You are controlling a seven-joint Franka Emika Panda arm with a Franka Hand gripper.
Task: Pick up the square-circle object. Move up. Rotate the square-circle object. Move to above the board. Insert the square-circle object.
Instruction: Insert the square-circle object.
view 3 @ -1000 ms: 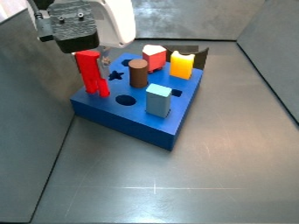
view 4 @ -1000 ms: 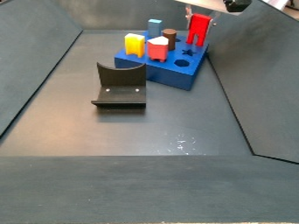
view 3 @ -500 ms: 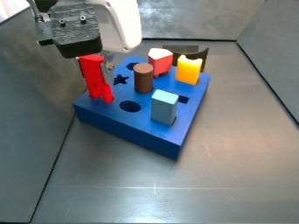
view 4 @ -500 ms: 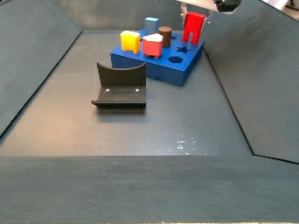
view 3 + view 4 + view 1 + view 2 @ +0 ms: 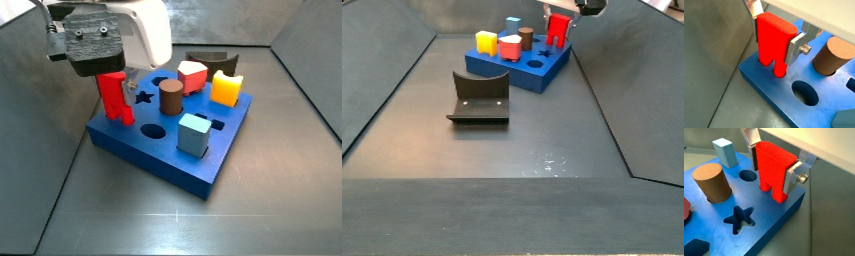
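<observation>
My gripper [image 5: 111, 78] is shut on the square-circle object [image 5: 115, 98], a tall bright-red block with two legs pointing down. It hangs upright over a corner of the blue board [image 5: 160, 148]. In both wrist views the silver fingers [image 5: 799, 44] clamp its upper sides, and the leg tips [image 5: 779, 71] reach the board's top at its edge [image 5: 777, 195]. Whether they have entered a hole I cannot tell. In a side view the block [image 5: 557, 28] stands over the board's [image 5: 536, 73] far corner, the gripper [image 5: 560, 16] above it.
On the board stand a brown cylinder [image 5: 171, 97], a light-blue block [image 5: 195, 134], a red-and-white faceted block [image 5: 194, 78] and a yellow block [image 5: 225, 88]. A star hole [image 5: 740, 217] and a round hole [image 5: 804, 92] are open. The dark fixture [image 5: 480, 97] stands on the floor.
The board with its blocks has shifted in both side views, and the gripper with the red block has moved sideways, its legs still at the board's corner.
</observation>
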